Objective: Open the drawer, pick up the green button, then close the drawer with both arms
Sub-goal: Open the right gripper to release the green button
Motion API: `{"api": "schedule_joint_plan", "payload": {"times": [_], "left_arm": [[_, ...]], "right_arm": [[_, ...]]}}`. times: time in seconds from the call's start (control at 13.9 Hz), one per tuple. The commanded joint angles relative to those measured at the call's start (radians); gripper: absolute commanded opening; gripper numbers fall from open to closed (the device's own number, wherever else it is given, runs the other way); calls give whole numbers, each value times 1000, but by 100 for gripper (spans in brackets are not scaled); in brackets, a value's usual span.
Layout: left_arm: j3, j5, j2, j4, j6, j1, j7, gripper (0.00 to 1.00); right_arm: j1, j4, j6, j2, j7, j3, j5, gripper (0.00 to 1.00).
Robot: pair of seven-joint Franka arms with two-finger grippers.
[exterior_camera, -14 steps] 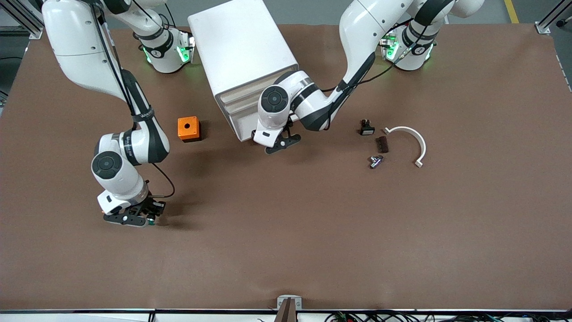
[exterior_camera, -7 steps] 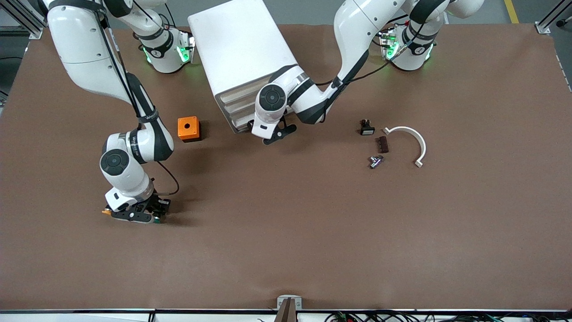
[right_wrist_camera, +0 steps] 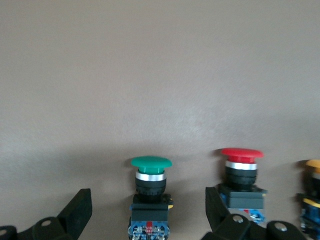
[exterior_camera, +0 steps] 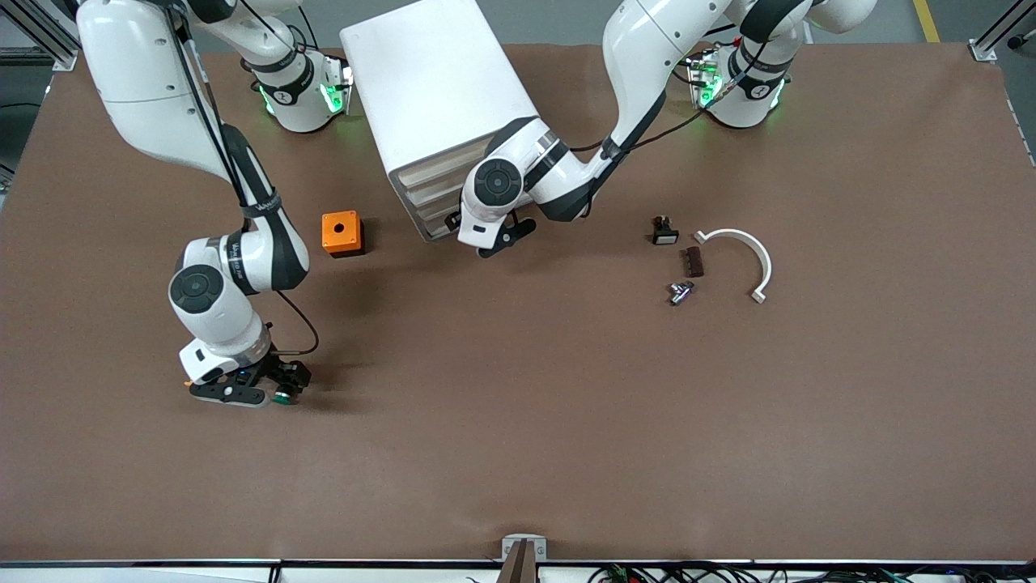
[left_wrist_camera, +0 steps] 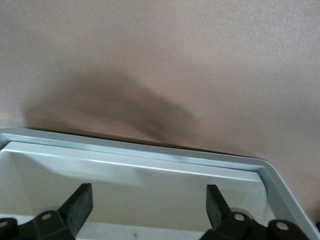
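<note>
The green-capped button (right_wrist_camera: pixel 151 163) rests on the brown mat between the open fingers of my right gripper (right_wrist_camera: pixel 148 192), with a gap on each side. In the front view this gripper (exterior_camera: pixel 251 394) is low over the mat toward the right arm's end, with the green cap (exterior_camera: pixel 283 397) at its tip. My left gripper (exterior_camera: pixel 495 240) is open at the white cabinet's (exterior_camera: pixel 437 81) drawer fronts. The drawer (exterior_camera: pixel 433 212) sits pushed in among the other fronts. In the left wrist view its white front (left_wrist_camera: pixel 150 175) fills the space between the open fingers (left_wrist_camera: pixel 80 202).
A red-capped button (right_wrist_camera: pixel 241 172) and an orange-yellow-capped one (right_wrist_camera: pixel 313 190) stand beside the green one. An orange box with a hole (exterior_camera: pixel 341 233) lies near the cabinet. A black part (exterior_camera: pixel 664 232), brown piece (exterior_camera: pixel 692 261), metal piece (exterior_camera: pixel 680 292) and white curved bracket (exterior_camera: pixel 749 251) lie toward the left arm's end.
My left gripper has moved toward the cabinet and the drawer that stuck out has slid in. My right gripper has shifted slightly over the buttons and has opened wider.
</note>
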Motion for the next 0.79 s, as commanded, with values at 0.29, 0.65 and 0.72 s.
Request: {"api": "schedule_joint_plan", "payload": {"times": [0.29,0.65,0.72], "left_arm": [[15,3,-43,-5,6,53,-4,100],[15,261,-170,43,-107,231,31,100],[12,269,-196,57,-152,280,63,100]], "right_arm": [[-28,-12,-164,-134,-17,28,-6,100],[-57,29,-324,-197,-160,28,102,100],[-67,56,-380,-203,-207,24,164,100]]}}
